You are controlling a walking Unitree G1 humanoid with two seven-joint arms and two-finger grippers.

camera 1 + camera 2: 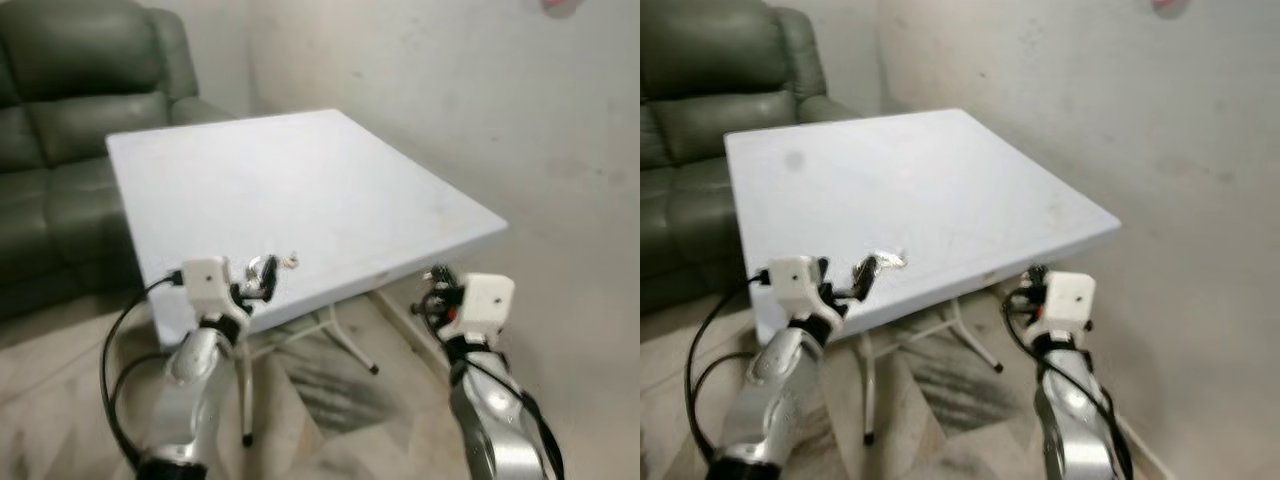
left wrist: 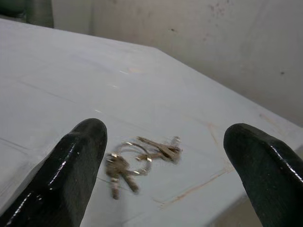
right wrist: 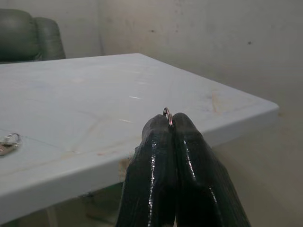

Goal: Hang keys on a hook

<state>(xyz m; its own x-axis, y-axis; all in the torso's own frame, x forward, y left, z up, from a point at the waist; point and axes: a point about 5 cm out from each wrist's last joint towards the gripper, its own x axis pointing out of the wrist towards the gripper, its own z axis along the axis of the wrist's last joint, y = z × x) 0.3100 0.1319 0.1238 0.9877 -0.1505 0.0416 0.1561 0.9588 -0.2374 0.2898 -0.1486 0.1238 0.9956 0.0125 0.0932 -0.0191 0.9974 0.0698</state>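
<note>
The left gripper is spread wide, its two black fingers hovering low over the near corner of the counter. Between those fingers, a little ahead of the tips, the keys lie flat on the counter top: a small brass-coloured bunch on a ring, untouched by either finger. From the head camera the keys sit close to the counter's near edge, just beyond the left gripper, whose white wrist block and silver arm rise from below the counter's edge.

The right gripper is pressed together, its fingers closed on each other with a small metal ring pinched at the very tips; only the top arc of the ring shows above them, and whether anything hangs from it cannot be told. This gripper is held off the counter, just outside its right-hand edge and above the level of the top, apart from the keys. In its wrist view the keys show at the left edge of the picture.

The counter is a pale square folding one on thin metal legs. A dark green sofa stands behind the counter's far left corner, and a plain pale wall runs along the counter's right side. The floor under the counter is patterned tile.
</note>
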